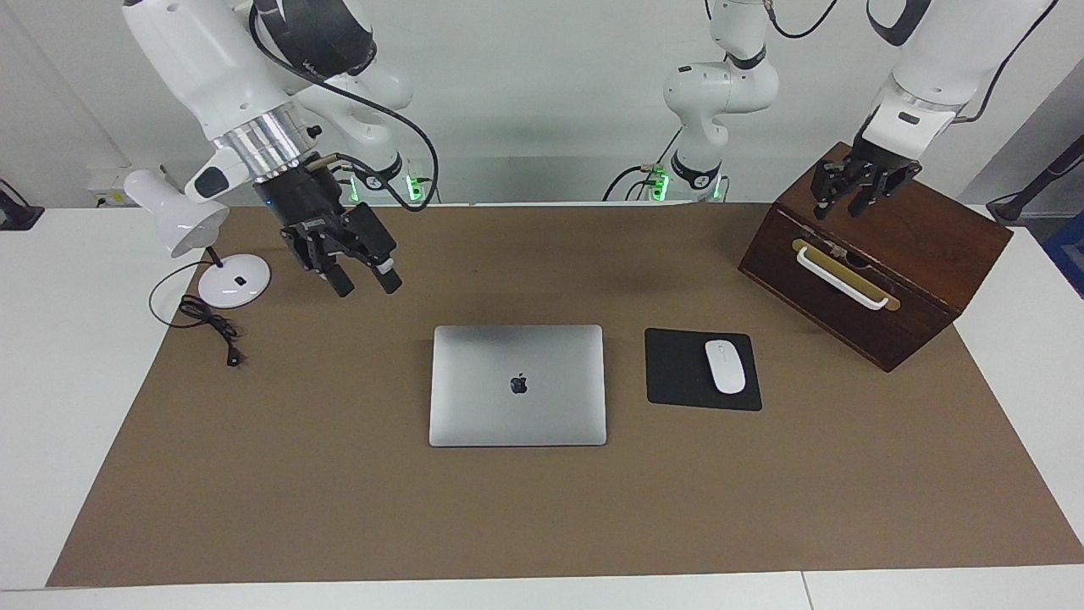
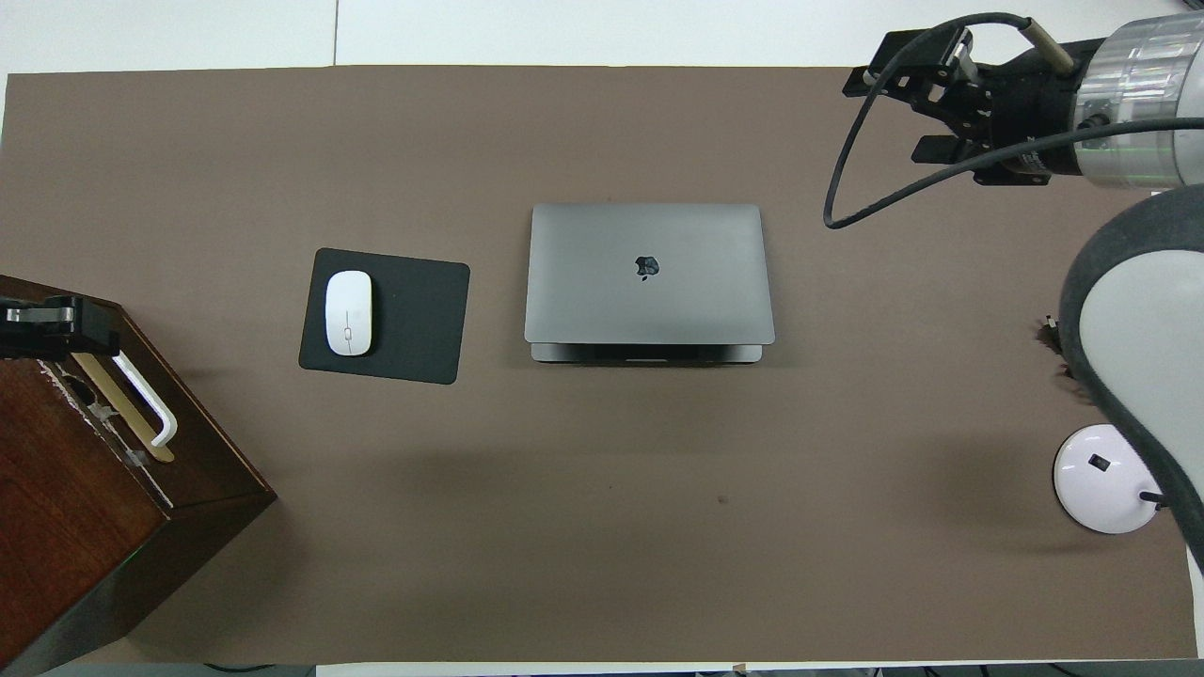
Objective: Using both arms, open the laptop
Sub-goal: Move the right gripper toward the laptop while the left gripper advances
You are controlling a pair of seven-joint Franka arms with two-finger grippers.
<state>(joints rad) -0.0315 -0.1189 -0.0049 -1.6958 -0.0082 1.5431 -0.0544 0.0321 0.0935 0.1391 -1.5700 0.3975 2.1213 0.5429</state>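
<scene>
The laptop [image 1: 517, 385] lies slightly open on the middle of the brown mat, silver lid up with its dark apple logo; it also shows in the overhead view [image 2: 649, 273]. My right gripper [image 1: 366, 281] hangs open and empty in the air over the mat, between the lamp's base and the laptop, clear of the lid; in the overhead view [image 2: 898, 113] it shows near the mat's corner. My left gripper [image 1: 840, 207] hangs open and empty over the top of the wooden box, away from the laptop; its black body [image 2: 42, 324] shows in the overhead view.
A black mouse pad [image 1: 677, 373] with a white mouse [image 1: 726, 366] lies beside the laptop toward the left arm's end. A dark wooden box [image 1: 881, 263] with a white handle stands at that end. A white desk lamp [image 1: 229, 280] and its cable [image 1: 212, 326] stand at the right arm's end.
</scene>
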